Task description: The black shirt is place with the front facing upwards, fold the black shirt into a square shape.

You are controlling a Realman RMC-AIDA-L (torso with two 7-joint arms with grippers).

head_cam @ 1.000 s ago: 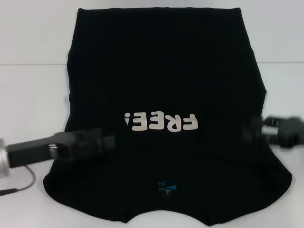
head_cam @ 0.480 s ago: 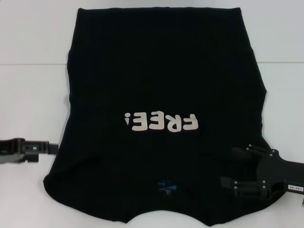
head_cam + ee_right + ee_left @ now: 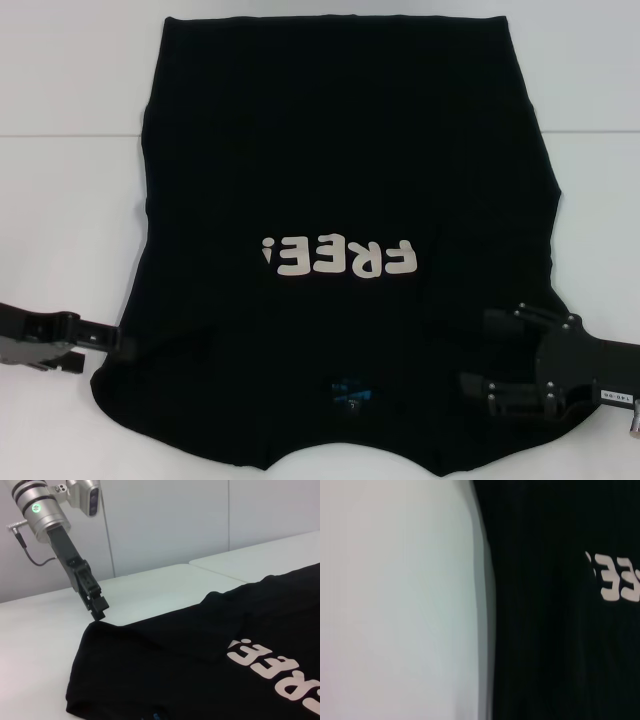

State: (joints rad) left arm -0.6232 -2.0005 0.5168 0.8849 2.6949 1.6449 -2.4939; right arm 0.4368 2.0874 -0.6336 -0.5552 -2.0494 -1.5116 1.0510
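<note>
Black shirt (image 3: 340,150): soft matt cloth, no sheen, lying mostly smooth with a few shallow creases near my fingers. Its lettering (image 3: 338,258) reads as a flat cream print, slightly smoother than the weave. Table (image 3: 60,220): white, smooth, faintly satin. My left gripper (image 3: 98,609): matt black plastic-looking fingers under a brushed silver metal wrist. My right gripper (image 3: 478,360): matt black plates with small bright screw heads.
</note>
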